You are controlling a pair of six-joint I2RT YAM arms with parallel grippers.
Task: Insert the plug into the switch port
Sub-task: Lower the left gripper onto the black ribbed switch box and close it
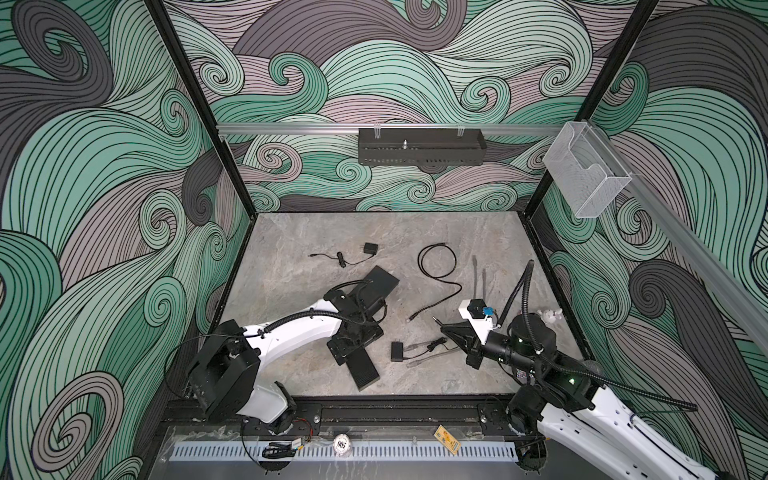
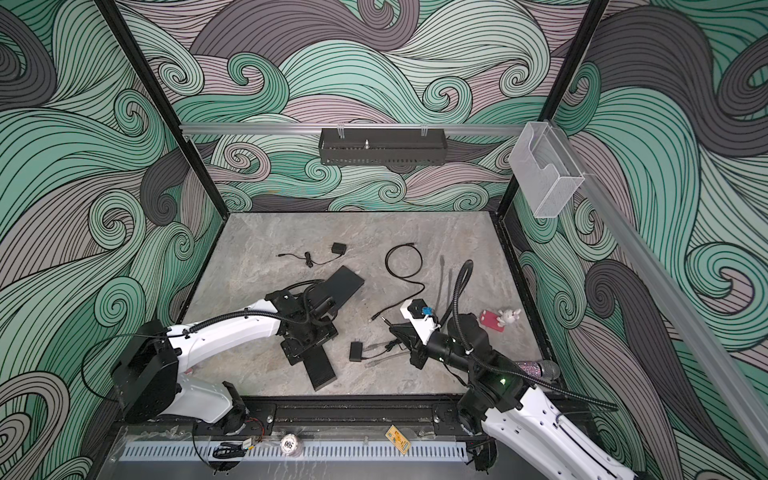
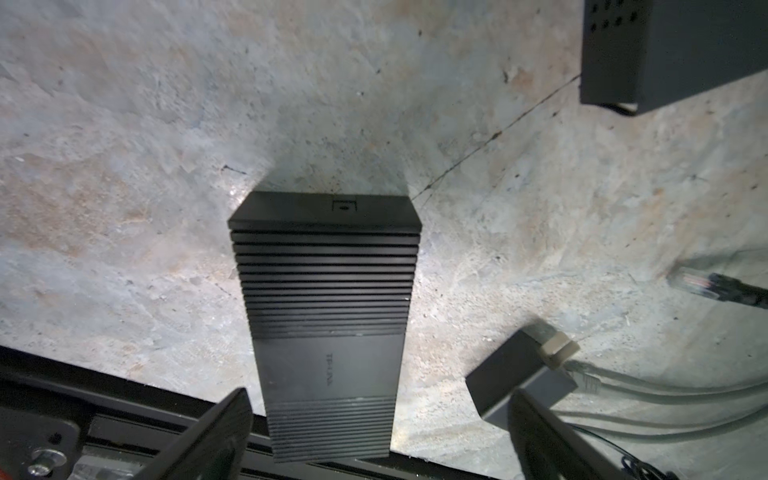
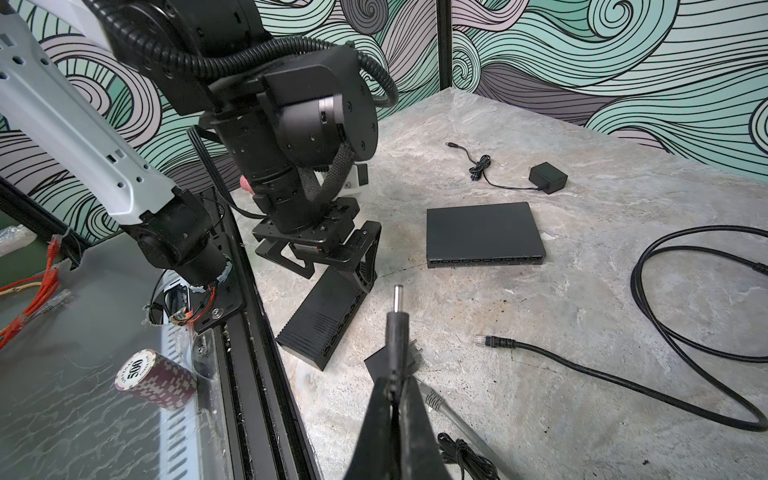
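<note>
— Where is the right hand?
— The right hand (image 4: 395, 382) reaches high over the table (image 1: 282, 291), pointing toward 10 o'clock. It is pinched tight on the plug (image 4: 397, 332), and the metal tip juts past its fingertips.
— And the left?
— The left hand (image 3: 378, 397) hangs over the ribbed switch (image 3: 328, 291), forearm coming in from 9 o'clock. Its fingers (image 3: 216, 432) are spread wide, one to each side. Whether they touch it, I cannot tell. The plug is at 3 o'clock from there, apart from the switch.
— Count the rest.
— Two switches: the ribbed one and a flat switch (image 1: 380, 282) at 1 o'clock from the left hand. Two power bricks: the near adapter (image 1: 397, 351) between the hands, the far adapter (image 1: 370, 248) toward 12 o'clock. One black cable (image 1: 419, 262), looped. The grey cables (image 1: 474, 276) I cannot count.
— What does one camera catch alone?
— Only the left wrist view shows the round port (image 3: 345, 205) on the ribbed switch's end face; in both top views the hand covers that end. The right wrist view alone shows the port rows (image 4: 486, 262) along both switches' sides. In a top view a red case (image 2: 490, 322) lies beside a toy rabbit (image 2: 510, 316).
</note>
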